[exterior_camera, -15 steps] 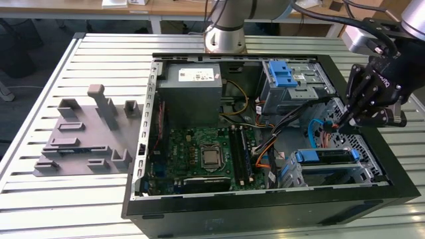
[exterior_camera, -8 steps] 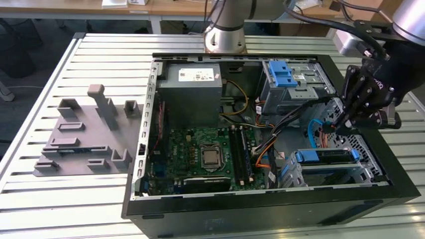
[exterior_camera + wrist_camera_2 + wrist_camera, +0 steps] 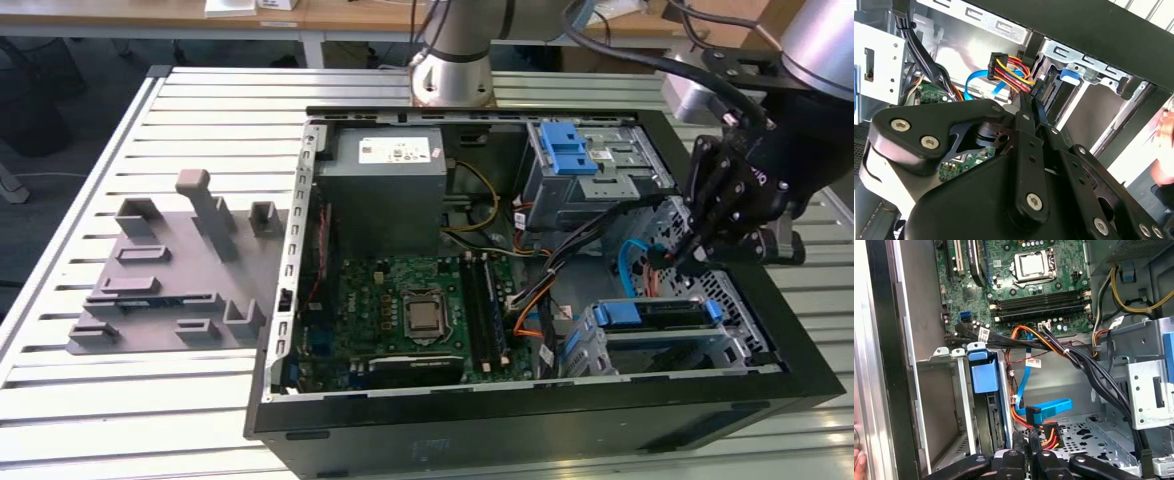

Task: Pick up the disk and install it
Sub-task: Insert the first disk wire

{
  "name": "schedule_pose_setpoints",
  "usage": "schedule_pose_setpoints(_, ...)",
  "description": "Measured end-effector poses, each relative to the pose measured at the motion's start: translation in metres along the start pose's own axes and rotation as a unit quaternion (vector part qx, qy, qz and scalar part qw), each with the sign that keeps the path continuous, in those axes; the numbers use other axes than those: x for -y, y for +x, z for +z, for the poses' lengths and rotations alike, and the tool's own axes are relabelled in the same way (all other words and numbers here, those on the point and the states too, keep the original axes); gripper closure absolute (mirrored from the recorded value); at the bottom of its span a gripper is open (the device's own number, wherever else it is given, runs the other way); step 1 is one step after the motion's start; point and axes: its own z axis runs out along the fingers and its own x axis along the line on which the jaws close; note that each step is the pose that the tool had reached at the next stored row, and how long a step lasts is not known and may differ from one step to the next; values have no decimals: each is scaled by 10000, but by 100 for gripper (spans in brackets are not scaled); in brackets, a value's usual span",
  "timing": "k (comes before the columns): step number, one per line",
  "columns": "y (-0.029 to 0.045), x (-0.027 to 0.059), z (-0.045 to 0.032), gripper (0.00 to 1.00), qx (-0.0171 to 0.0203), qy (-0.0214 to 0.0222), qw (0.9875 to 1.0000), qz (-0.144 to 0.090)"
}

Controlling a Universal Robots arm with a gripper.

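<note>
The disk sits edge-up in the lower drive bay at the near right corner of the open computer case, its blue rail showing along the top. In the first wrist view its blue tab stands in the bay's metal frame. My gripper hangs just behind that bay, apart from the disk, with its black fingers drawn together. In both wrist views the gripper has its tips right at the black connector with red and yellow wires and the blue flat cable. Whether they pinch a cable is unclear.
The case lies open on a slatted table. Inside are the motherboard, a grey power-supply box, and a silver cage with a blue latch. A grey fixture lies at the exterior view's left. A person's hand is close outside the case.
</note>
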Motion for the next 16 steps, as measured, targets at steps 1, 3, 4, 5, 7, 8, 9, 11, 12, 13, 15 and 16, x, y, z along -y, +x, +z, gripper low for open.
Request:
schedule_pose_setpoints(1, 2, 0, 3, 84, 0, 4, 10000, -40)
schedule_pose_setpoints(3, 8, -1, 10, 84, 1, 14, 9999, -131)
schedule_pose_setpoints(4, 13, -2, 12, 84, 0, 19, 9999, -168)
schedule_pose_setpoints(5, 21, -4, 15, 84, 0, 25, 9998, -194)
schedule_pose_setpoints(7, 42, -8, 25, 84, 3, 38, 9997, -228)
schedule_pose_setpoints(8, 54, -10, 29, 84, 5, 46, 9997, -240)
schedule_pose_setpoints(9, 65, -12, 33, 84, 6, 53, 9997, -252)
schedule_pose_setpoints(11, 86, -18, 41, 84, 11, 67, 9996, -273)
schedule_pose_setpoints(12, 95, -21, 44, 84, 13, 73, 9996, -285)
schedule_pose_setpoints(13, 101, -26, 47, 84, 17, 79, 9995, -299)
schedule_pose_setpoints(15, 108, -40, 50, 84, 44, 97, 9995, -312)
schedule_pose_setpoints(16, 111, -50, 52, 84, 61, 109, 9994, -315)
